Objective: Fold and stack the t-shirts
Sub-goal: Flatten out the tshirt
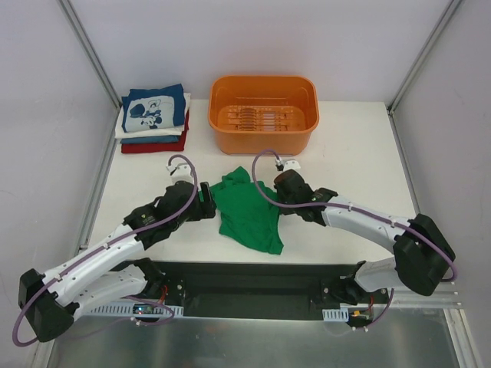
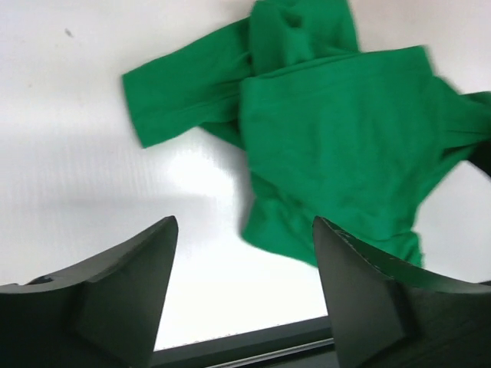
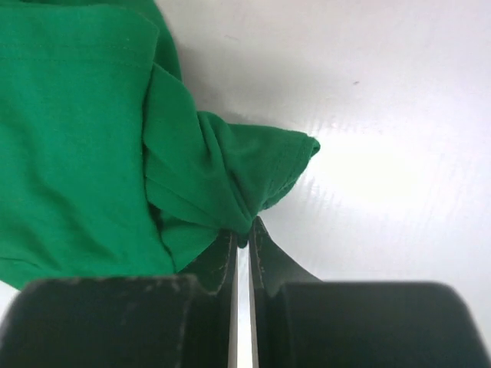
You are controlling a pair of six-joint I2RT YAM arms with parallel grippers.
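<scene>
One green t-shirt lies crumpled and unfolded between the two grippers. A stack of several folded shirts sits well beyond the left gripper. That gripper stands spread and empty, the shirt just ahead of its fingertips. The right gripper is pressed together, pinching a bunched fold of green cloth at its tips. Judged progress: late, with this shirt left to flatten, fold and stack. No legible writing; the topmost navy shirt bears only a white cartoon print.
</scene>
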